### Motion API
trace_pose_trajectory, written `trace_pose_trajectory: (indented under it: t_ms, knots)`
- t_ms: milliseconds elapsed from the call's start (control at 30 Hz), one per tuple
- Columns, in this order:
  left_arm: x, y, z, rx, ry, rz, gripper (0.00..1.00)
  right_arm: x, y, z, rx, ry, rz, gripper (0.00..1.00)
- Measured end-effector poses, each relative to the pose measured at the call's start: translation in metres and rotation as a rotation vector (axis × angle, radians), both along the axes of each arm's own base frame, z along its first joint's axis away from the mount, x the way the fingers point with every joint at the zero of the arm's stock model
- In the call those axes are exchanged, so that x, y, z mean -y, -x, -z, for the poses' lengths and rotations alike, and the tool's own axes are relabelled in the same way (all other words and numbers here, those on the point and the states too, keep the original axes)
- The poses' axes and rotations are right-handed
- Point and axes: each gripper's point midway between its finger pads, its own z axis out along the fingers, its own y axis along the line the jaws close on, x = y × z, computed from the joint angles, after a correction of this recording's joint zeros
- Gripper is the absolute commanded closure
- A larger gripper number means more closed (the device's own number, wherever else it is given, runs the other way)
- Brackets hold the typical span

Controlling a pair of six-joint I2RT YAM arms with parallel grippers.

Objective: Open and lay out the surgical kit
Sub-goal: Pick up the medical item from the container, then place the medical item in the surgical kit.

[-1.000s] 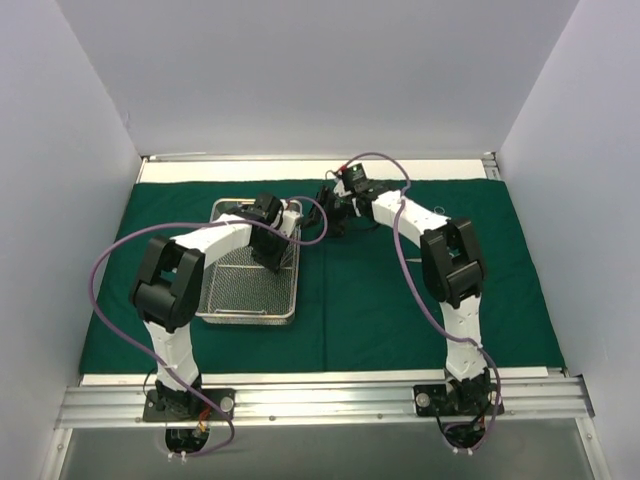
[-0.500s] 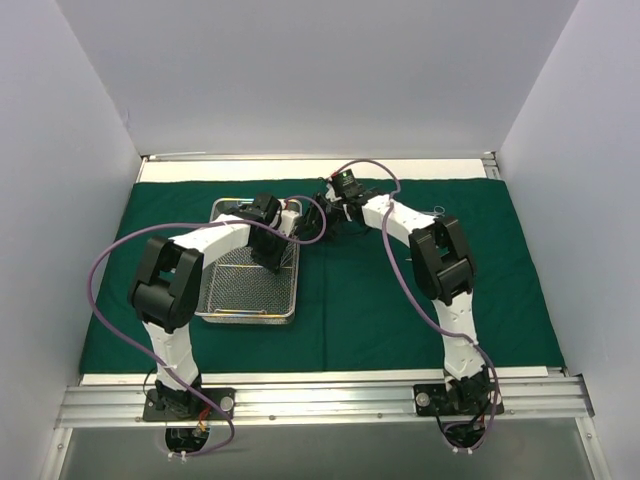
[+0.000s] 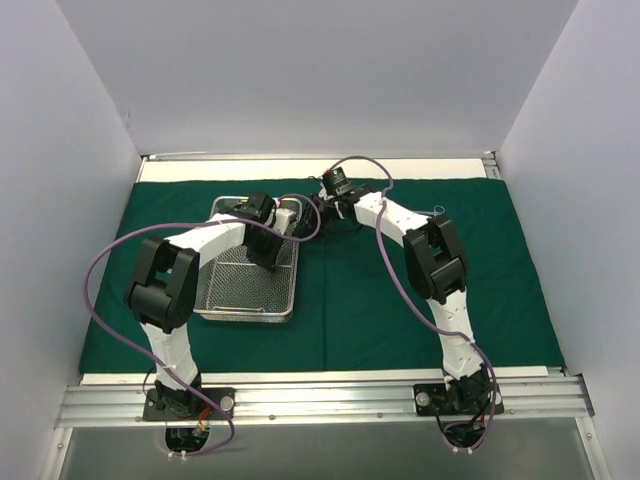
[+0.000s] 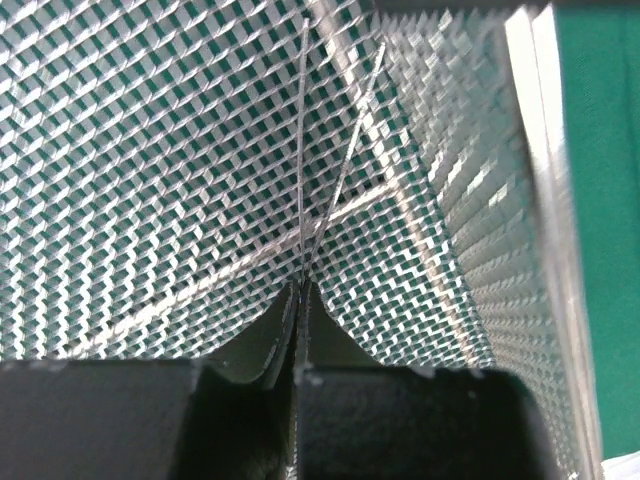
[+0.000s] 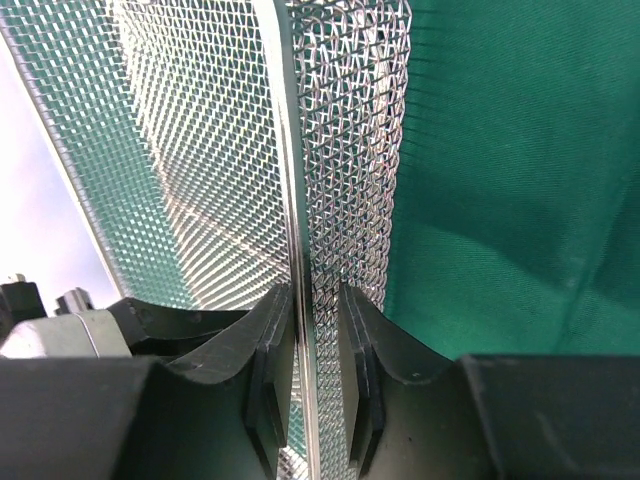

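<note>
The dark green cloth (image 3: 420, 280) lies spread flat over the table. The silver wire-mesh tray (image 3: 235, 290) stands on its left half. My left gripper (image 3: 272, 258) reaches down inside the tray near its right wall. In the left wrist view it (image 4: 300, 288) is shut on a slim shiny metal instrument (image 4: 303, 150) seen edge-on above the mesh floor (image 4: 150, 150). My right gripper (image 3: 308, 213) is at the tray's far right corner. In the right wrist view it (image 5: 312, 295) straddles the tray's wall (image 5: 350, 120), one finger inside and one outside, still open around it.
White walls close in the table on the left, back and right. A metal rail (image 3: 320, 400) runs along the near edge with both arm bases on it. Purple cables (image 3: 110, 260) loop off both arms. Bare green cloth (image 5: 500, 150) lies right of the tray.
My right gripper has moved left from the cloth to the tray's far right corner and now straddles its wall. The left gripper has stayed in the tray.
</note>
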Motion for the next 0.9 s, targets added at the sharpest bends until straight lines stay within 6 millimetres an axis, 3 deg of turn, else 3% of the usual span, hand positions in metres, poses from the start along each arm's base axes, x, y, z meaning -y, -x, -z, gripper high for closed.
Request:
trace_pose_trajectory:
  t_ms: [267,300,367,400,467,533,733,900]
  knots:
    - [-0.023,0.012,-0.007,-0.012,-0.019,-0.067,0.98,0.008,-0.004,0.0,0.022,0.071,-0.002,0.99]
    - [-0.024,0.013,-0.01,-0.01,-0.018,-0.073,0.98,0.008,-0.006,0.0,0.023,0.072,-0.008,0.85]
    - [-0.025,0.012,-0.019,0.01,-0.011,-0.08,0.98,0.006,-0.009,0.0,0.032,0.072,-0.022,0.71]
    - [-0.025,0.012,-0.024,0.02,-0.006,-0.083,0.98,0.006,-0.01,-0.001,0.038,0.069,-0.029,0.55]
    - [-0.026,0.013,-0.036,0.038,0.005,-0.092,0.98,0.006,-0.012,-0.001,0.045,0.063,-0.043,0.46]
    - [-0.027,0.011,-0.051,0.058,0.027,-0.105,0.98,0.007,-0.013,-0.003,0.054,0.058,-0.055,0.4]
    - [-0.013,-0.018,-0.115,0.156,0.159,-0.123,0.98,0.017,-0.029,-0.031,0.11,0.046,-0.074,0.37]
    - [0.014,-0.028,-0.164,0.191,0.327,-0.068,0.98,0.057,-0.037,-0.079,0.168,0.004,-0.052,0.38]
